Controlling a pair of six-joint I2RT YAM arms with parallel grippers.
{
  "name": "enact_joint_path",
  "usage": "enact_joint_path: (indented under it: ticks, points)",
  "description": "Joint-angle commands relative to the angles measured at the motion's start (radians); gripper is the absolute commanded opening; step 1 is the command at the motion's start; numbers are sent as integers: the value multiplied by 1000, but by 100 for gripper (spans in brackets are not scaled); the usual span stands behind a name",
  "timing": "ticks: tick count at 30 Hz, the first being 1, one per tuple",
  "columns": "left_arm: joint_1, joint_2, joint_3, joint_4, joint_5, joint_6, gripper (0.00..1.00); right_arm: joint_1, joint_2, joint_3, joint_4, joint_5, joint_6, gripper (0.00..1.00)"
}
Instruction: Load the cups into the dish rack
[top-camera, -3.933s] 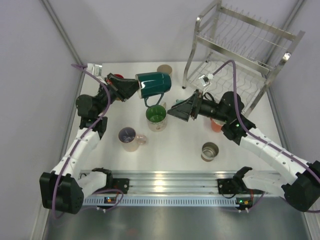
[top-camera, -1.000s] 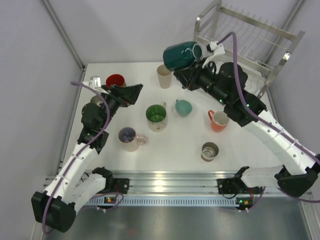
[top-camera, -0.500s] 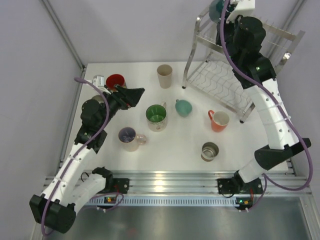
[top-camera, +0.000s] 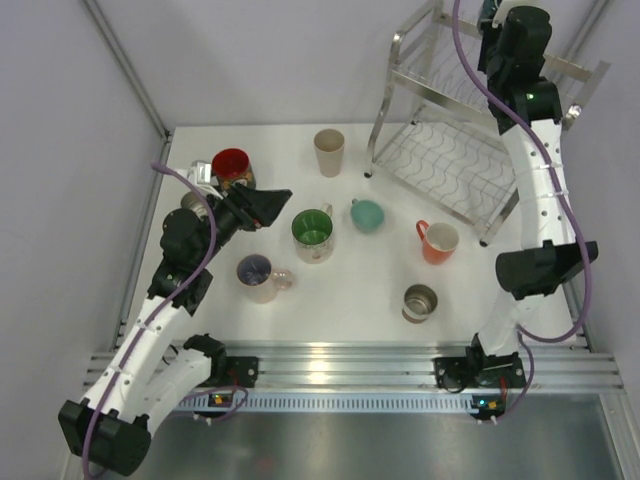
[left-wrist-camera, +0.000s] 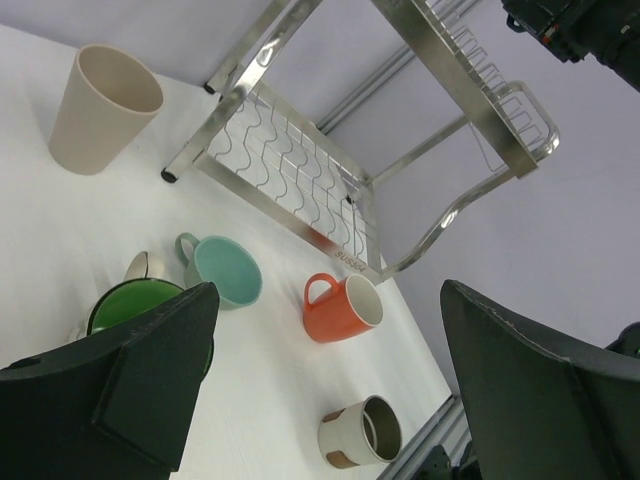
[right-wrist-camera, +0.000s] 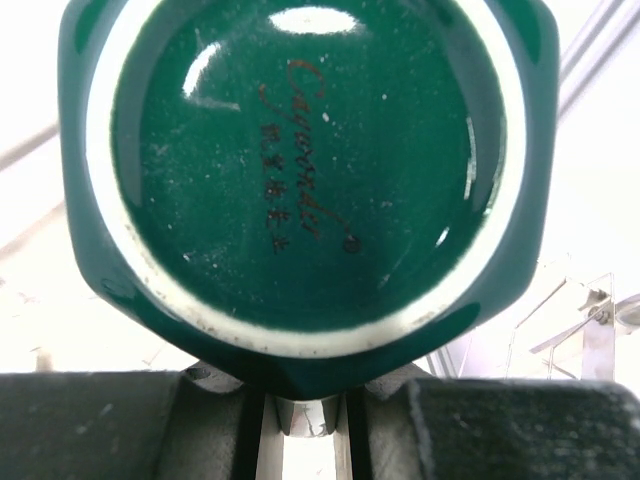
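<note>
My right gripper (right-wrist-camera: 305, 420) is shut on the dark teal cup (right-wrist-camera: 300, 160), whose glazed base fills the right wrist view. In the top view that arm reaches high over the upper tier of the dish rack (top-camera: 445, 165), and the cup itself is almost out of frame there. My left gripper (top-camera: 265, 205) hangs open and empty over the table's left side. On the table stand a red cup (top-camera: 231, 163), a beige cup (top-camera: 329, 152), a green-lined mug (top-camera: 312, 233), a mint cup (top-camera: 367, 214), an orange mug (top-camera: 437, 241), a pinkish mug (top-camera: 258, 277) and a white-and-brown cup (top-camera: 420, 302).
The left wrist view looks past its open fingers at the rack (left-wrist-camera: 300, 170), the beige cup (left-wrist-camera: 105, 110), the mint cup (left-wrist-camera: 225, 270), the orange mug (left-wrist-camera: 343, 307) and the white-and-brown cup (left-wrist-camera: 362, 432). Grey walls close in the table on both sides.
My right arm has carried the dark teal cup from beside the rack up and back over its top tier. The left gripper has opened.
</note>
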Motion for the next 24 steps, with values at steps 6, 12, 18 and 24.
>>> enact_joint_path:
  ticks: [6, 12, 18, 24]
  points:
    - [0, -38, -40, 23, 29, -27, 98, -77, 64, 151, 39, -120, 75, 0]
    - [0, -36, -37, 25, 26, -18, 98, -87, 117, 164, 13, -146, 82, 0]
    - [1, -33, -46, 25, 20, -13, 98, -89, 146, 162, -10, -160, 56, 0]
    - [0, -27, -47, 25, 19, -12, 98, -89, 172, 162, -5, -161, 42, 0]
